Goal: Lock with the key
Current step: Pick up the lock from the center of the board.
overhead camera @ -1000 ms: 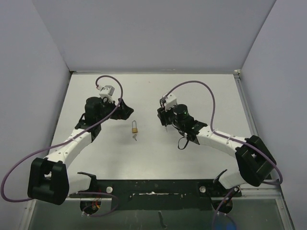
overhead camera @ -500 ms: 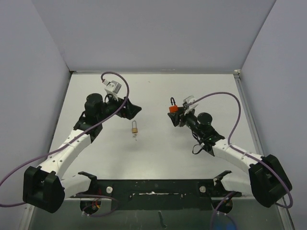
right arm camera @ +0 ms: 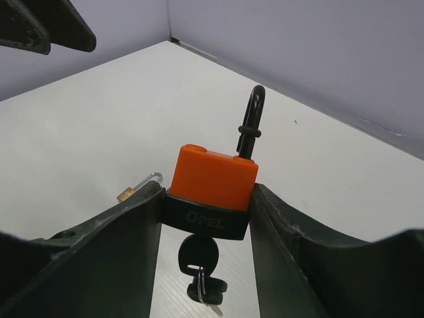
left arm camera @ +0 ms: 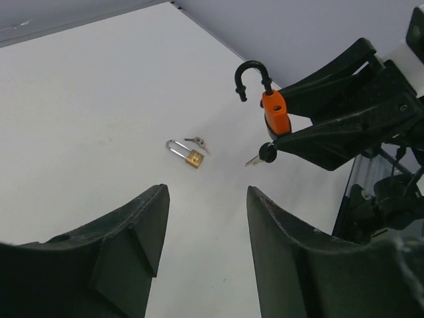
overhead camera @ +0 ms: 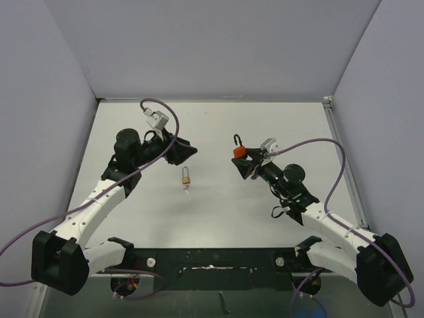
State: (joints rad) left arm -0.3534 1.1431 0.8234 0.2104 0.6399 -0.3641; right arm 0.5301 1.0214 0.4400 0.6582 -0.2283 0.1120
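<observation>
An orange padlock [right arm camera: 213,175] with a black base band stands upright between the fingers of my right gripper [right arm camera: 208,188], which is shut on its body. Its black shackle [right arm camera: 252,119] stands open above it. A black-headed key [right arm camera: 198,252] sits in the keyhole underneath, with more keys hanging from its ring. From above, the padlock [overhead camera: 239,152] is held over the table right of centre. My left gripper [left arm camera: 207,192] is open and holds nothing. It faces the padlock [left arm camera: 275,112] and its key [left arm camera: 267,152] from the left, well apart from them.
A small brass padlock [overhead camera: 187,177] with its keys lies on the white table [overhead camera: 218,218] between the two arms; in the left wrist view the brass padlock [left arm camera: 185,152] lies left of the held lock. Grey walls [overhead camera: 212,46] enclose the table on three sides.
My right arm has swung outward and raised the orange padlock into view, shackle up. My left gripper has shifted slightly right and its jaws have narrowed.
</observation>
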